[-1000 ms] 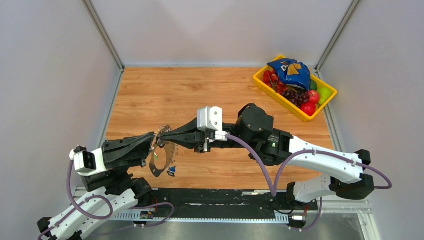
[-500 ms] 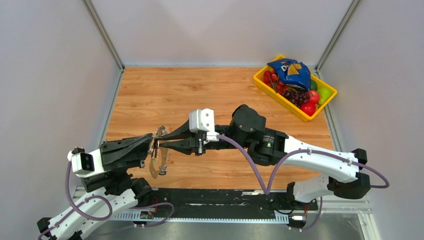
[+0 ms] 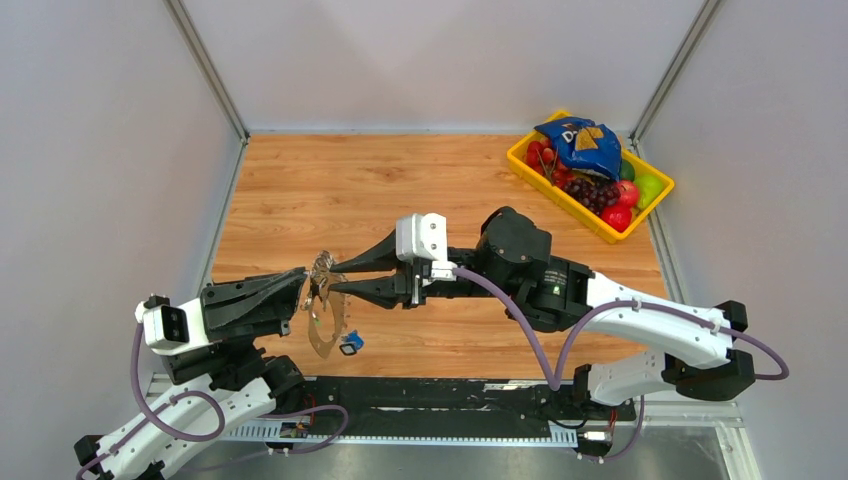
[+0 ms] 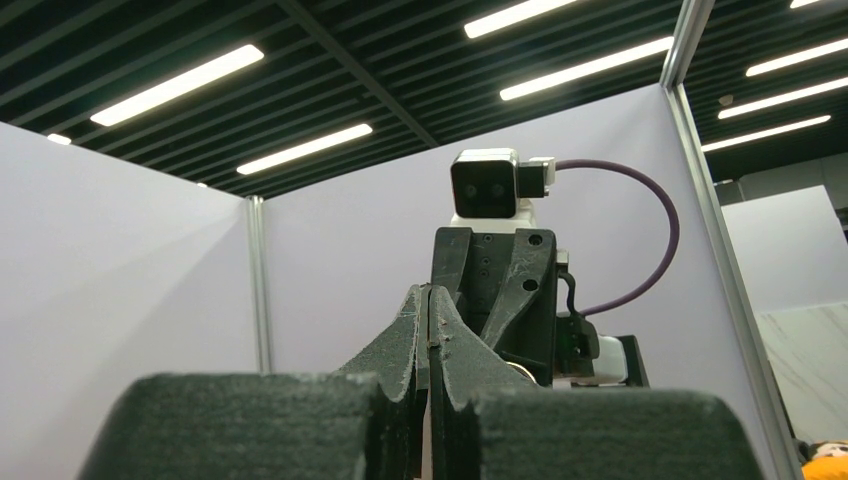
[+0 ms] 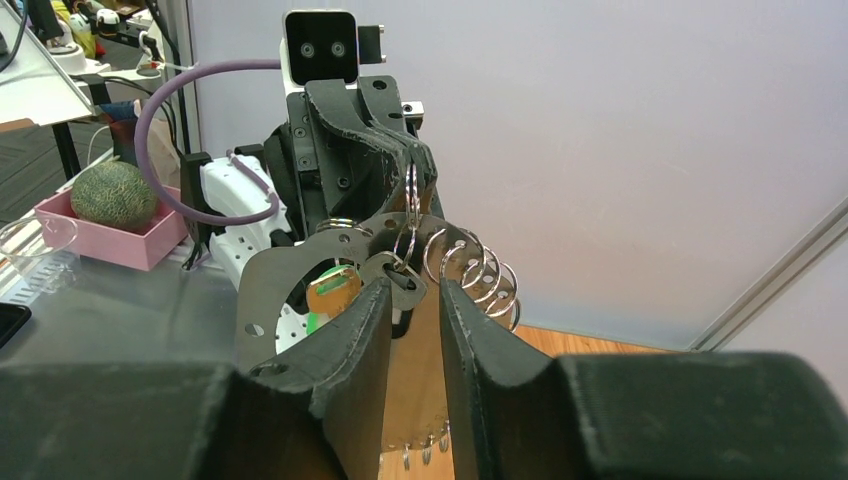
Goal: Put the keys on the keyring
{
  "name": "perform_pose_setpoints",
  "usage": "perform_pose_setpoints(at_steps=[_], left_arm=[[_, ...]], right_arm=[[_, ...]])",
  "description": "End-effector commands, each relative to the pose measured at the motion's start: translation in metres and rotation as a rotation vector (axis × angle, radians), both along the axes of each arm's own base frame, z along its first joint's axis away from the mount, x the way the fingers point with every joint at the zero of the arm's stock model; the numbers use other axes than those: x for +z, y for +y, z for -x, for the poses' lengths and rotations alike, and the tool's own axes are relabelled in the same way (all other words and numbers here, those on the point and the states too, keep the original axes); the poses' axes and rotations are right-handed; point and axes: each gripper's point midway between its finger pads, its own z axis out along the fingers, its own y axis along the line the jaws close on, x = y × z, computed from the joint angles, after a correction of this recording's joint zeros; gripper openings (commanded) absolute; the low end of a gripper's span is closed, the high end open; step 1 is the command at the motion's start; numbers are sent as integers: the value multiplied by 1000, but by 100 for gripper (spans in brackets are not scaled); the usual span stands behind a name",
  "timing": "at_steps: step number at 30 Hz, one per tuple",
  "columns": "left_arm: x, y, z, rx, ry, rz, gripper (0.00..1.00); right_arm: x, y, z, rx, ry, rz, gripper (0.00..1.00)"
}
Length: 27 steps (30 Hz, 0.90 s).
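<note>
Release of keyring (image 3: 322, 330) by right gripper (image 3: 335, 280) (jaws newly parted).
Leaves left gripper (image 3: 305, 285) clamped on it from 9 o'clock, key (image 3: 350, 345) dangling at 5 o'clock, likely threaded.

Left gripper (image 3: 304, 286) closed, right gripper (image 3: 335, 279) ajar

keyring (image 5: 262, 290) partly behind right gripper (image 5: 413, 290), keys (image 3: 349, 343) too small to make out from above

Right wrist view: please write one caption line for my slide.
Right gripper, jaws parted, faces the shut left gripper, from which hangs a flat silver-grey metal hoop edged with small wire rings.
</note>
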Motion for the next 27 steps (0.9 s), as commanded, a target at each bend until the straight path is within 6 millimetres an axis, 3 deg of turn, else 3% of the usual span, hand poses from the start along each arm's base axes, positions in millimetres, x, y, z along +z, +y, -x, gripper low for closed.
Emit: perform_pose_setpoints(at_steps=[1,12,22,27], left_arm=[[19,16,15,-12,-50,60,0],[19,16,16,-13,-53,61,0],[19,19,17,-9,-53,64,0],[18,19,17,-8,-52,64,0]], right_arm=[[30,-11,4,0,-28,-68,30],[43,-2,8,27,-47,-92,30],[38,6,11,51,-42,-76,28],[37,8,13,63,-41,-75,22]])
